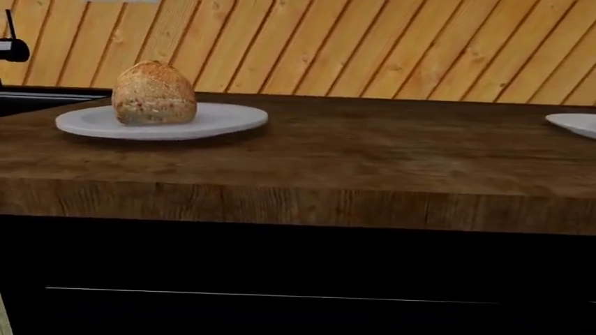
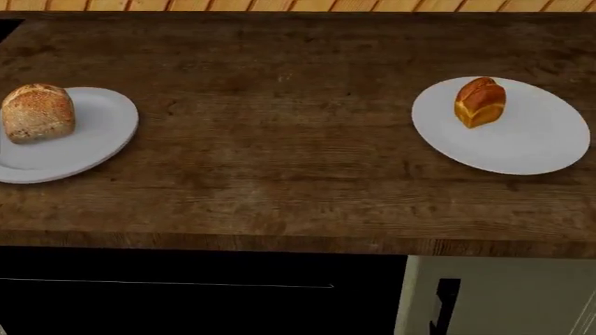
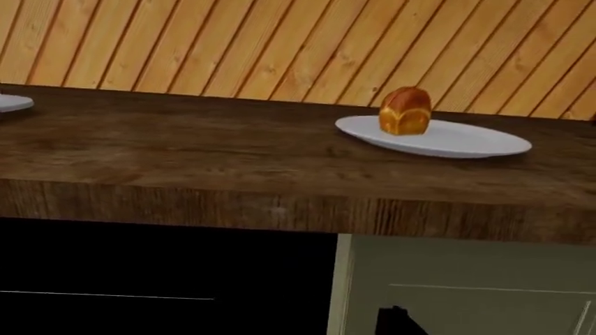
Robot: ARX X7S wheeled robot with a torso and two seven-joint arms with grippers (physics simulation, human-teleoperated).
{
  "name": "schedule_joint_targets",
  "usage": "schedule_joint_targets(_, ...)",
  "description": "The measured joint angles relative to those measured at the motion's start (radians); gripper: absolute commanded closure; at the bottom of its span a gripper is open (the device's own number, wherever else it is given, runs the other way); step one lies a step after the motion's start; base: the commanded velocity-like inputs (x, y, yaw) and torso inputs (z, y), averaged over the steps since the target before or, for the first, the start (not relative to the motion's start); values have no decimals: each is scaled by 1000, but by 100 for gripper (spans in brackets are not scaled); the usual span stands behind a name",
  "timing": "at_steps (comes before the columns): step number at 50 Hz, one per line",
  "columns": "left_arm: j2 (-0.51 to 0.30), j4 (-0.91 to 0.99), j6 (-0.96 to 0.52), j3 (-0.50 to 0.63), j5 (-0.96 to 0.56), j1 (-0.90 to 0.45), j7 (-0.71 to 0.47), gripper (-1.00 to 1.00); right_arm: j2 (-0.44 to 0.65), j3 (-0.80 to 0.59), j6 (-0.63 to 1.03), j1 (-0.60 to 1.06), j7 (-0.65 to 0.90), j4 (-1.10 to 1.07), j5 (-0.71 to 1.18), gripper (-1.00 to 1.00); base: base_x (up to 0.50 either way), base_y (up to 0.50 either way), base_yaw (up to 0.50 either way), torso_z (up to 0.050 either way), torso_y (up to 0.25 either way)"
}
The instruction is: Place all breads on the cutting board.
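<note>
Frankly, neither of my grippers shows in any view, so I cannot tell how their jaws stand or where they lie relative to the breads. On the dark wooden countertop (image 2: 279,139), the round speckled brown roll (image 2: 38,112) sits on the left round white plate (image 2: 102,132), partly cut off. The orange-brown split-top loaf (image 2: 479,102) sits on the right round white plate (image 2: 531,139), its long axis running near to far.

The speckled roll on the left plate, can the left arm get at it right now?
Probably yes: the speckled roll sits uncovered on its plate, with bare counter in front. The left gripper itself isn't in view.
</note>
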Motion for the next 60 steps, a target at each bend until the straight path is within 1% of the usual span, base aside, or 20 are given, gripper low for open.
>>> schedule_joint_targets(7, -5, 21, -17, 4, 7, 3, -17, -100, 4, -2, 11, -4, 4, -24, 9, -100, 0, 0, 0, 0, 0)
schedule_joint_targets(12, -19, 108, -108, 2, -10, 3, -40, -100, 16, -2, 76, -10, 13, -103, 21, -100, 0, 0, 0, 0, 0)
schedule_joint_targets(16, -38, 229, -251, -4, -38, -18, -73, -100, 33, 2, 182, -2, 25, -217, 36, -100, 0, 0, 0, 0, 0)
schedule_joint_targets(22, -68, 416, -496, -30, -101, -85, -126, -100, 63, 26, 392, 41, 44, -406, 85, -100, 0, 0, 0, 0, 0)
schedule_joint_targets(29, -90, 624, -827, -86, -214, -226, -196, -100, 98, 69, 657, 137, 70, -616, 157, -100, 0, 0, 0, 0, 0)
schedule_joint_targets(36, -89, 813, -1143, -189, -356, -374, -256, -100, 121, 115, 898, 251, 94, -785, 231, -100, 0, 0, 0, 0, 0)
schedule_joint_targets(41, -86, 910, -1325, -290, -521, -471, -338, -100, 134, 144, 1036, 324, 108, -880, 279, -100, 0, 0, 0, 0, 0)
schedule_joint_targets(47, -112, 946, -1462, -396, -834, -583, -545, -100, 159, 175, 1160, 412, 158, -960, 372, -100, 0, 0, 0, 0, 0)
schedule_joint_targets(54, -175, 936, -1503, -438, -1171, -689, -815, -100, 185, 200, 1268, 518, 236, -1006, 510, -100, 0, 0, 0, 0, 0)
schedule_joint_targets(60, -221, 919, -1509, -443, -1339, -746, -956, -100, 203, 216, 1342, 599, 289, -1025, 605, -100, 0, 0, 0, 0, 0)
